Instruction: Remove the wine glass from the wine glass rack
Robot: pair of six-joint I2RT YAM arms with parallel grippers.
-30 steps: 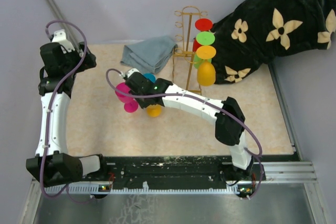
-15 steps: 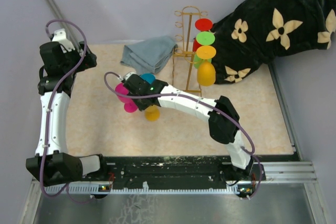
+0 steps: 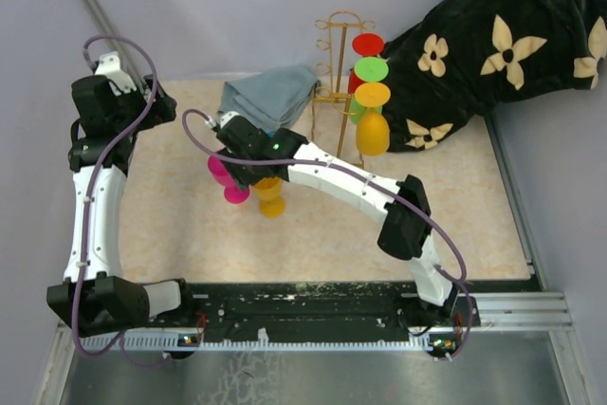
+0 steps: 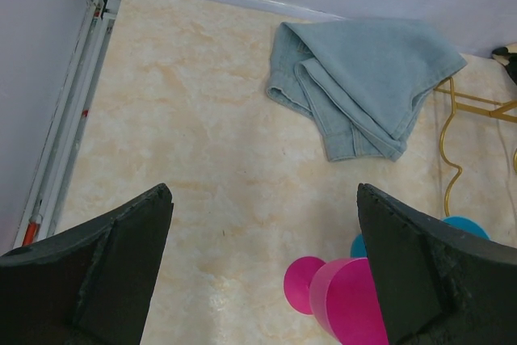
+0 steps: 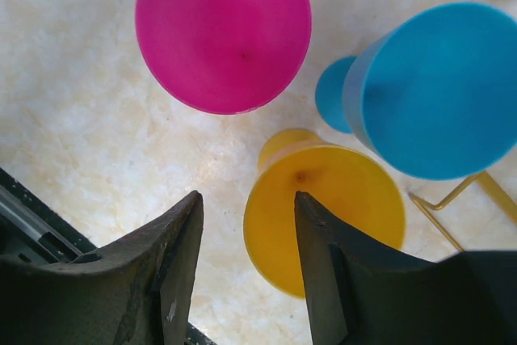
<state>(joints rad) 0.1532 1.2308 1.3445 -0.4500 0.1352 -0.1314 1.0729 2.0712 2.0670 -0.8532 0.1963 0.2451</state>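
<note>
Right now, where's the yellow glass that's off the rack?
In the top view the yellow glass is on the table under the right gripper, magenta glass at its left, wine glass rack to the right.

Right arm (image 3: 332, 182) reaching forward, fingers (image 5: 153, 280) parted, left arm (image 3: 95, 215) raised

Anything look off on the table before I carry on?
Nothing spilled or broken. Two oddities: a crumpled grey-blue cloth lies beside the gold wire wine glass rack, and a black flowered blanket sags in from the far right, crowding the rack.
</note>
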